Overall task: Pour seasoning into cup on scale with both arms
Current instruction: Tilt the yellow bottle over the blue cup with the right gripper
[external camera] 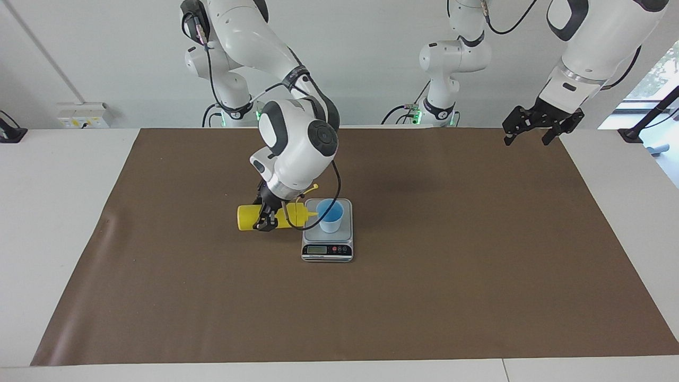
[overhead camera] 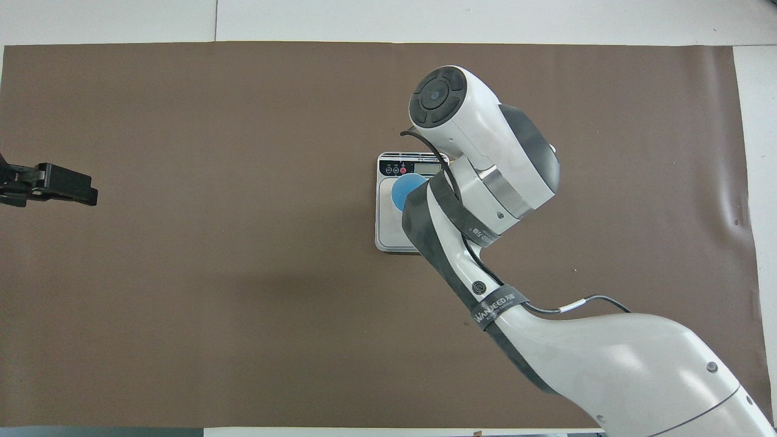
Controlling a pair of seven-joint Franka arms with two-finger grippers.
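Observation:
My right gripper [external camera: 267, 220] is shut on the yellow seasoning bottle [external camera: 246, 217] and holds it on its side, well above the mat. The cone nozzle points at the rim of the light blue cup [external camera: 330, 215], and its tip reaches the rim. The cup stands on the silver scale [external camera: 327, 249], whose display faces away from the robots. In the overhead view the right arm hides the bottle; part of the cup [overhead camera: 405, 191] and of the scale [overhead camera: 388, 233] show. My left gripper [external camera: 528, 140] is open and empty, raised over the left arm's end of the table [overhead camera: 61, 185], where it waits.
A brown mat [external camera: 477, 265] covers most of the white table. The scale stands near the mat's middle. A wall socket box [external camera: 82, 115] sits at the table's edge by the right arm's end.

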